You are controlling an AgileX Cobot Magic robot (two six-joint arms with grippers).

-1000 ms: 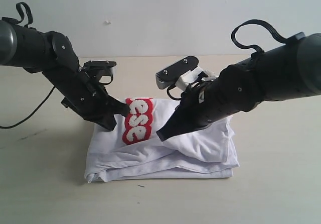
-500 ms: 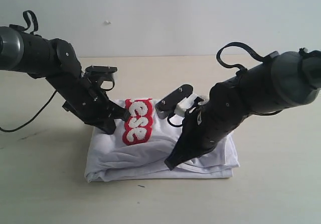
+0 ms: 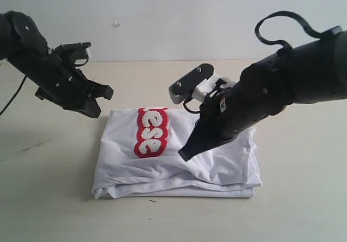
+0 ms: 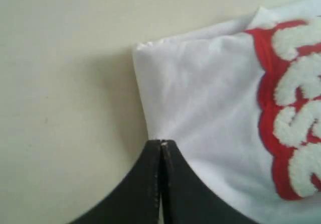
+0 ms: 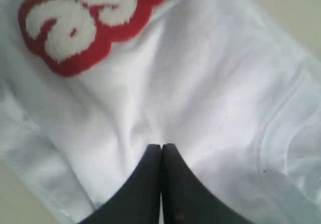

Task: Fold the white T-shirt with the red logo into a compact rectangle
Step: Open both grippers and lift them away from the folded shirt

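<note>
Since the white T-shirt (image 3: pixel 173 163) lies loosely folded and wrinkled on the surface (image 3: pixel 303 198), red logo (image 3: pixel 149 133) up, we judge it light, limp and slippery, best pinched at a folded edge, with left claw (image 3: pixel 108 93) and right claw (image 3: pixel 184 155) pressed together, no cloth visibly pinched.

My left gripper (image 4: pixel 161 144) has its jaws pressed together, and my left arm slants down from the left. My right gripper (image 5: pixel 161 147) points steeply down, jaws closed, right arm reaching inward.

open table (image 3: pixel 303 198) around white T-shirt (image 3: pixel 217 169), right tool (image 3: pixel 185 154) over its centre, left tool (image 3: pixel 107 92) aside
</note>
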